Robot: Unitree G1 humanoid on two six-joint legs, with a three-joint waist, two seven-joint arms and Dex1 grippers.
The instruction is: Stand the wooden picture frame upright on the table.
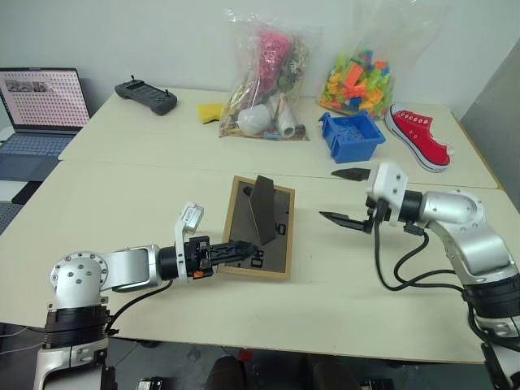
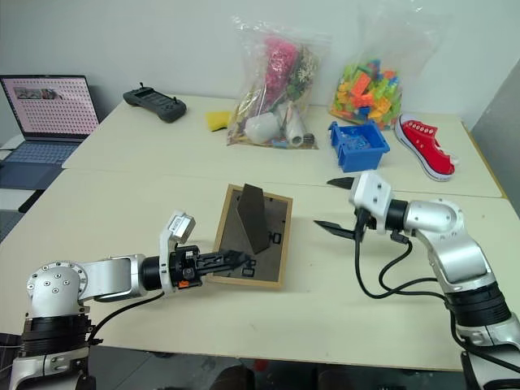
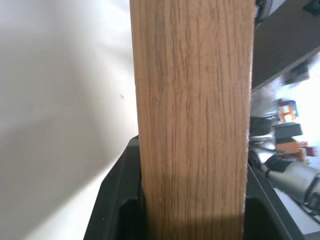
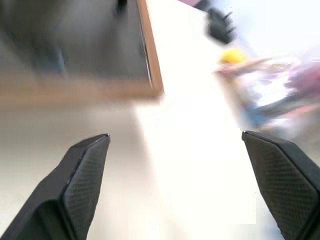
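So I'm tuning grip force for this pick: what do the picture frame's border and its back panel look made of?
The wooden picture frame has a border that looks like light wood, matte: clear lengthwise grain shows up close in the left wrist view, where the left gripper clamps it. The dark brown back and fold-out stand look like smooth board, possibly fibreboard or card; the pictures leave that open.

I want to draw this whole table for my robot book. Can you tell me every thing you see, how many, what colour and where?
wooden picture frame: one, light wood, dark back up, stand out, table middle
table: cream, under everything
laptop: one, open, far left
controller: one, dark grey, back left
bag of soft things: one, clear, back middle
bag of blocks: one, colourful, back right
bin: one, blue, before blocks
sneaker: one, red, right
yellow thing: one, beside bag
left gripper: black, clamping frame's left edge
right gripper: black, open, right of frame
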